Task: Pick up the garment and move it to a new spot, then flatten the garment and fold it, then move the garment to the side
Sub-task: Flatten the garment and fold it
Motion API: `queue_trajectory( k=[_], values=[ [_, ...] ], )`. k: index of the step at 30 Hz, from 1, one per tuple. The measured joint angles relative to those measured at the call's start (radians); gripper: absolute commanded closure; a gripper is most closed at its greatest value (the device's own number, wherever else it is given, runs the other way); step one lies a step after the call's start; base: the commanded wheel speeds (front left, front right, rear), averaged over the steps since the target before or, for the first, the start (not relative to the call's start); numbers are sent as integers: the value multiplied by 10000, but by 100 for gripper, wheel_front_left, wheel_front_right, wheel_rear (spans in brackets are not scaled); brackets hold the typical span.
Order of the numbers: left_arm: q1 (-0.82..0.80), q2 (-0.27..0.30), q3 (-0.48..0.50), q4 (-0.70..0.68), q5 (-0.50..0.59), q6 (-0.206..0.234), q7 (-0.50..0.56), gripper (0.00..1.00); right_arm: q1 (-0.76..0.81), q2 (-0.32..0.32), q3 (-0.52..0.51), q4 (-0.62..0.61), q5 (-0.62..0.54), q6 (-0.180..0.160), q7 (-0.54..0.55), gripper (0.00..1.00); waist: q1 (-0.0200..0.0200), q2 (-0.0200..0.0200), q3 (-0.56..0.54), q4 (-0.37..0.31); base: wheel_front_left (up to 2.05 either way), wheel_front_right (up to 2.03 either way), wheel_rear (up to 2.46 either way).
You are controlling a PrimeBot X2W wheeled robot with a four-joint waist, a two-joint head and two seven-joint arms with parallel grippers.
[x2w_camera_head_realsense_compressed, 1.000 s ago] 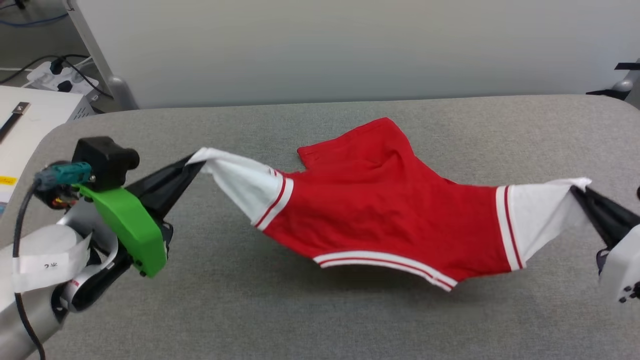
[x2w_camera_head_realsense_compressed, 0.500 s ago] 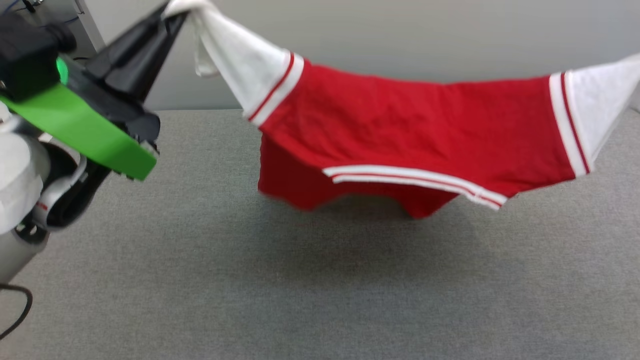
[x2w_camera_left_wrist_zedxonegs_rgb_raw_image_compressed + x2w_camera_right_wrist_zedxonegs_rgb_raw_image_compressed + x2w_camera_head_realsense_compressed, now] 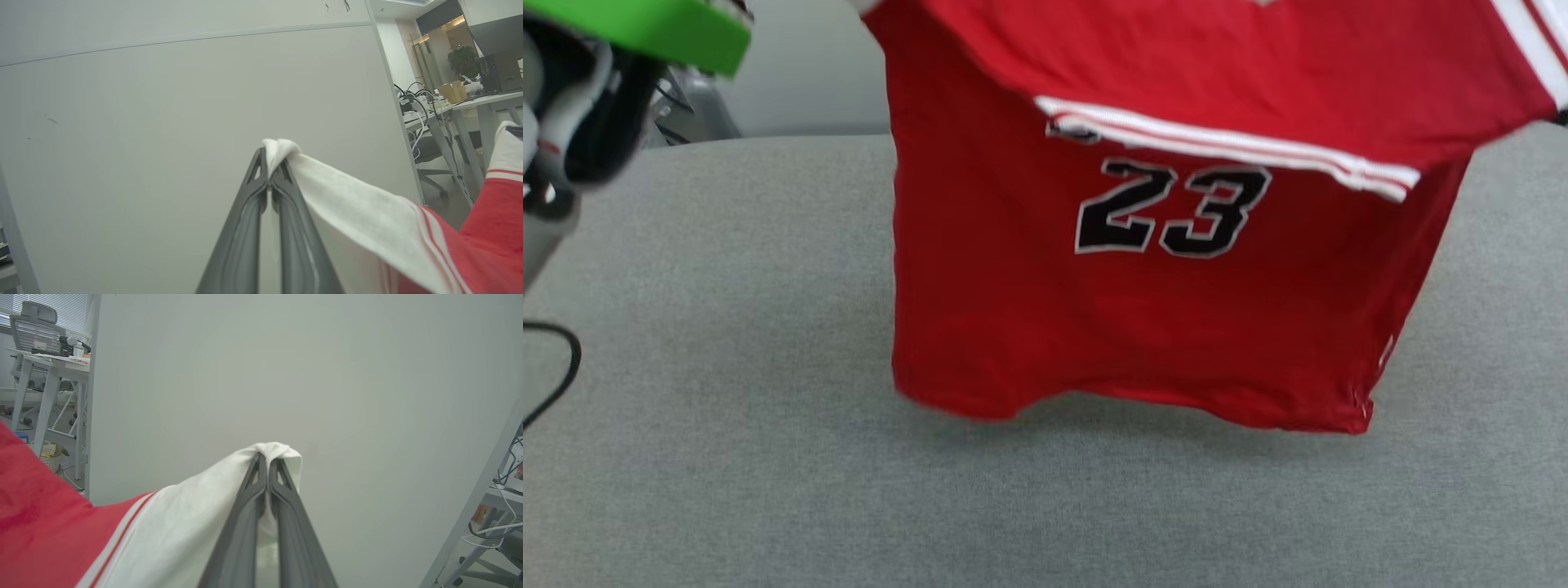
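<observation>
So the red jersey T-shirt (image 3: 1143, 327) hangs up in the air over the grey table (image 3: 727, 408), black 23 (image 3: 1172, 208) facing the head camera, and I honestly can't tell if the bottom hem touches the tabletop. The left gripper (image 3: 269, 167) has its jaws pinched tight on the tip of one white sleeve (image 3: 347, 204). The right gripper (image 3: 266, 463) is clamped on the other sleeve (image 3: 184, 522) the same way, so the shirt stretches between them.

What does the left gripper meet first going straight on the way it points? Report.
The left gripper, shut on the garment, points at the pale wall panel; likely that comes first, though depth is unclear.
</observation>
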Motion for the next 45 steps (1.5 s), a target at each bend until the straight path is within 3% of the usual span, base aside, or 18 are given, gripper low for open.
queue_trajectory(
  k=[8,16,27,37,45],
  values=[
    [-1824,-867,146,1902,656,-343,25,100,-3182,353,1197,2142,-291,0,-769,100,1,0,1027,-99,0,0,0],
    [-3562,-1724,336,3494,1131,-407,31,100,-6538,828,2301,4905,-713,0,-1689,100,2,0,2237,-200,0,0,0],
    [-5613,-2449,600,5344,1624,-516,-67,100,-10493,1668,3137,8941,-1664,0,-3580,100,2,0,4164,-364,0,0,0],
    [-4956,-2374,784,5823,1672,-882,-232,100,-10611,2429,3693,10412,-1626,0,-4571,100,1,0,4881,-532,0,0,0],
    [-3009,-2351,1559,5258,1850,-1049,-244,100,-8997,2589,3862,10178,-1287,0,-4801,100,1,0,4467,-559,0,0,0]
  ],
)
